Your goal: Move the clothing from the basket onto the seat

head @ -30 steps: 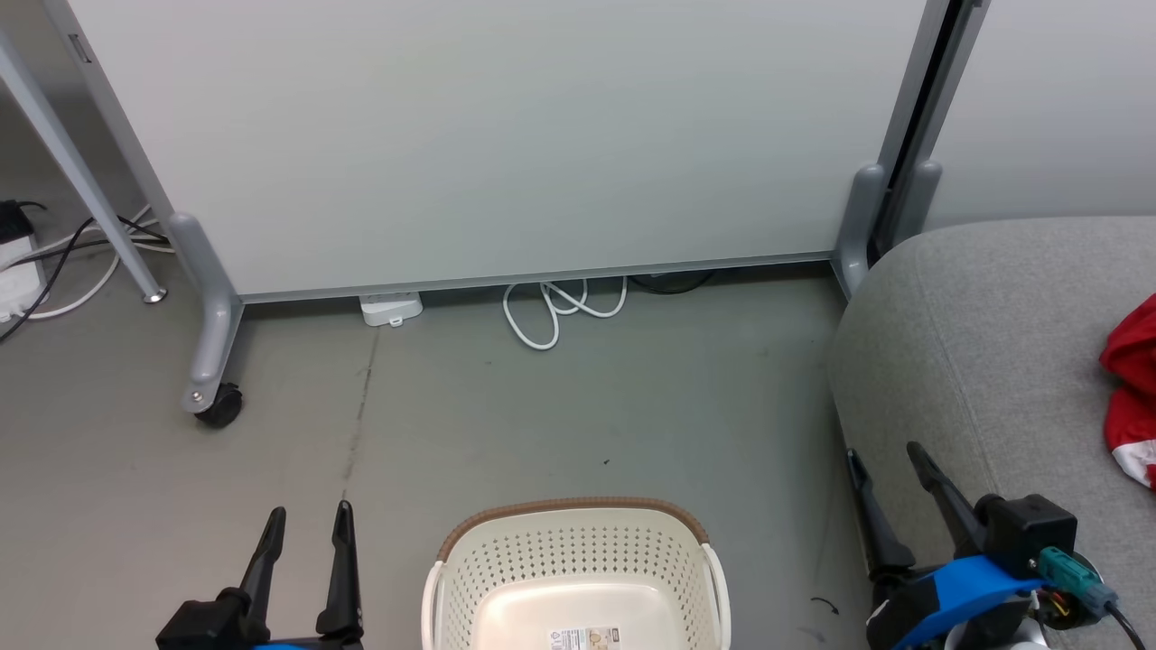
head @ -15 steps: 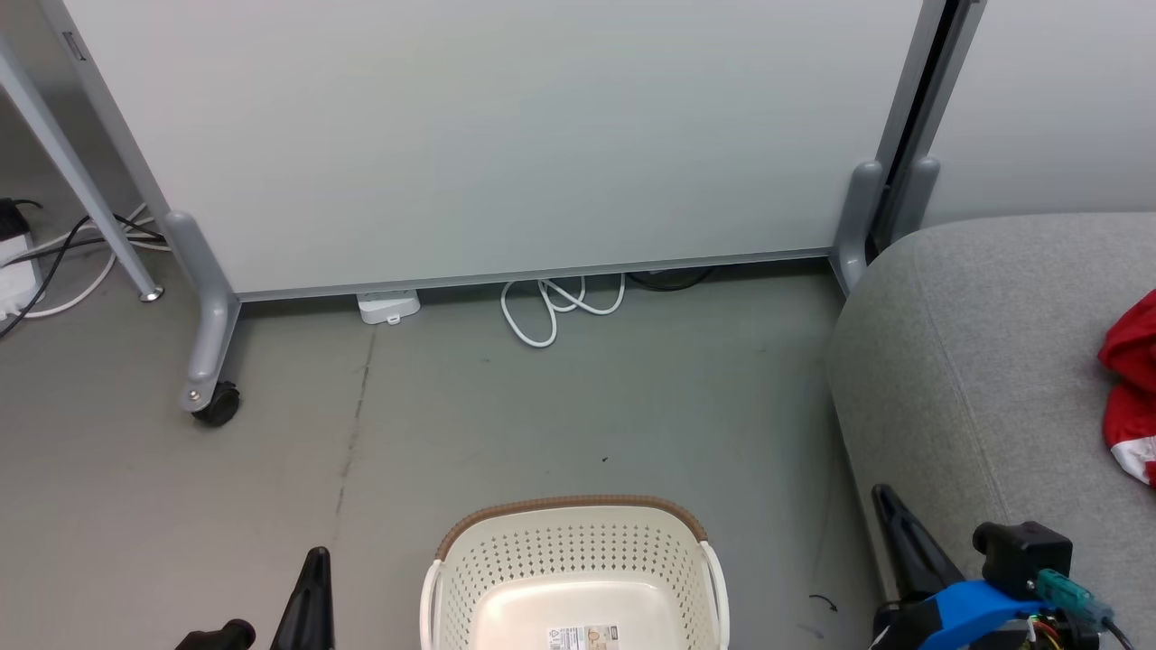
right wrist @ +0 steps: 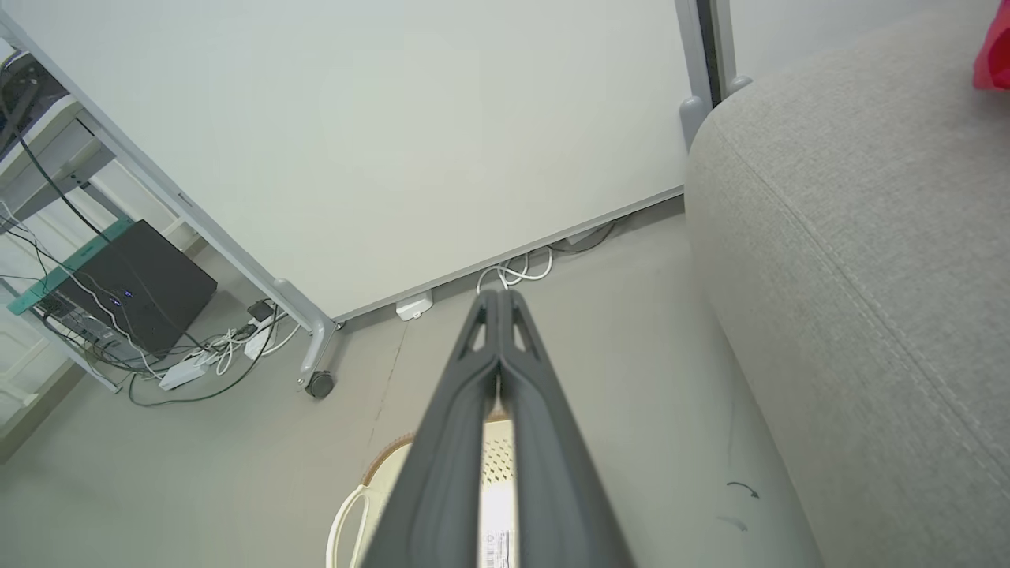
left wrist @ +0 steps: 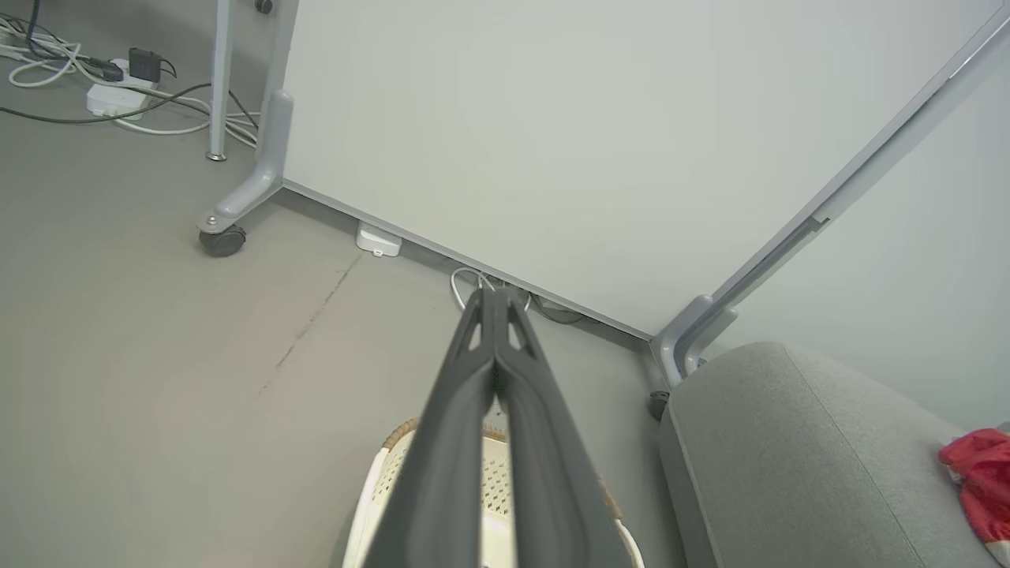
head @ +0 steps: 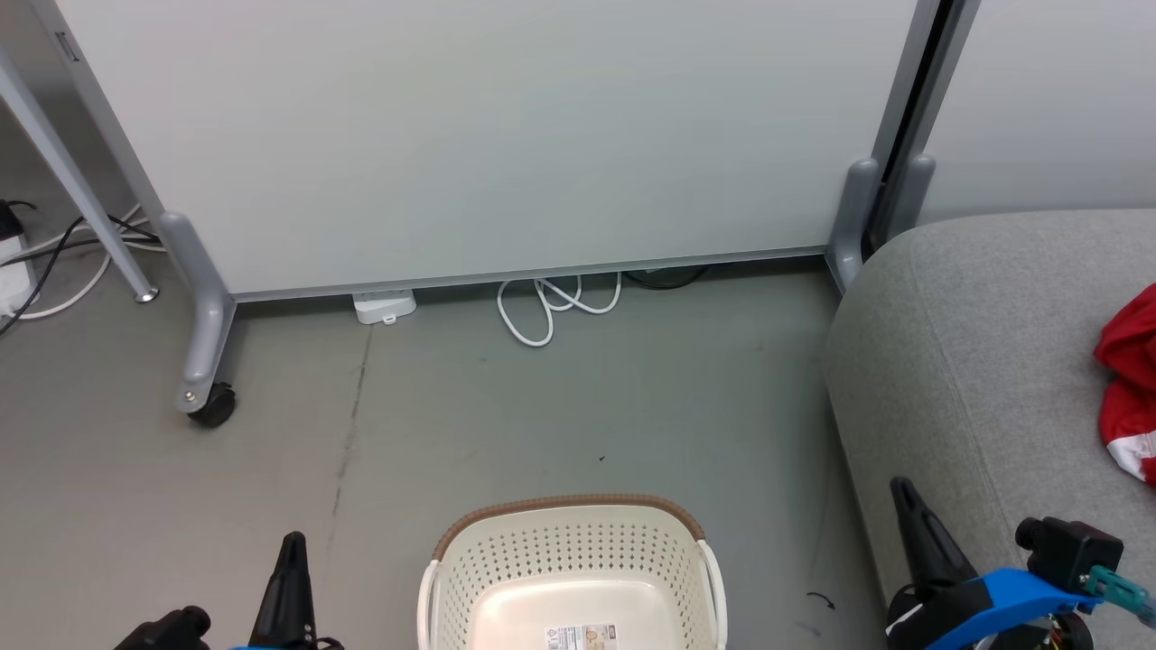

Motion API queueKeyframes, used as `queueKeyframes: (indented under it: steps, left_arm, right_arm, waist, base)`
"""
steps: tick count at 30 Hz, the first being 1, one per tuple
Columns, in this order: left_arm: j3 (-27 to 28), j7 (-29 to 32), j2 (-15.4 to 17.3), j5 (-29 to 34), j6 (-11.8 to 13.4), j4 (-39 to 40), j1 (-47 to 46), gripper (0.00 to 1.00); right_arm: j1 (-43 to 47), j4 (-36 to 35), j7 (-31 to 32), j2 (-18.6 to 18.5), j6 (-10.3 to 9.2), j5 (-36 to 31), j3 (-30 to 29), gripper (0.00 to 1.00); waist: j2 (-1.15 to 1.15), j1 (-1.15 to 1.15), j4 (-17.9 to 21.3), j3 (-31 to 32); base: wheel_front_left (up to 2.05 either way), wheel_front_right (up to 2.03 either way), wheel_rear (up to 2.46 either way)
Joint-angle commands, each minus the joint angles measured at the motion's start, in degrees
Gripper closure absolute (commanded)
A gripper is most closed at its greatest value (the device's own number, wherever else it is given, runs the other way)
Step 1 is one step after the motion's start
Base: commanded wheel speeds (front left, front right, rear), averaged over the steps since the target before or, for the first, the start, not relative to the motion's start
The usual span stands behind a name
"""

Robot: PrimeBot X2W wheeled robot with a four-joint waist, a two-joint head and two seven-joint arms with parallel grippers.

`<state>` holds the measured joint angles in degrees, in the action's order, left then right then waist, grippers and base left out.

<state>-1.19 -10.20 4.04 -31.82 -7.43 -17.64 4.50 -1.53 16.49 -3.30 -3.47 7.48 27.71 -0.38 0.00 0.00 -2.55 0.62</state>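
Head view: clothing (head: 1129, 379) beyond right hand (head: 901, 492)

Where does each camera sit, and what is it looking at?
Head view: on the head, looking forward and down at the basket and seat; the shut left gripper and right gripper poke up from the bottom.
Left wrist view: on the left wrist, looking along its shut fingers, over the basket, toward the white board.
Right wrist view: on the right wrist, looking along its shut fingers, seat beside them.
Shared: all three show basket, seat and red clothing.
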Motion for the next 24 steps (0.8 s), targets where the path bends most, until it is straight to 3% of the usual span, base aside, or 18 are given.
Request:
queueKeyframes:
  steps: [1, 24]
  left_arm:
    - [0.43, 0.37, 0.16, -1.94, -0.01, 1.08, -1.90, 1.00]
    - [2.56, 5.29, -0.09, -20.20, -0.03, 1.97, -4.85, 1.00]
  right_arm:
    - [-1.39, -1.09, 0.30, 0.04, 0.00, 2.06, -0.34, 1.00]
    - [-2.65, -1.64, 3.24, 0.21, 0.01, 21.44, -2.15, 1.00]
  waist:
    - [0.00, 0.00, 0.02, -0.01]
    - [0.00, 0.00, 0.57, -0.18]
  base:
    - [0.00, 0.00, 0.00]
    - [0.00, 0.00, 0.00]
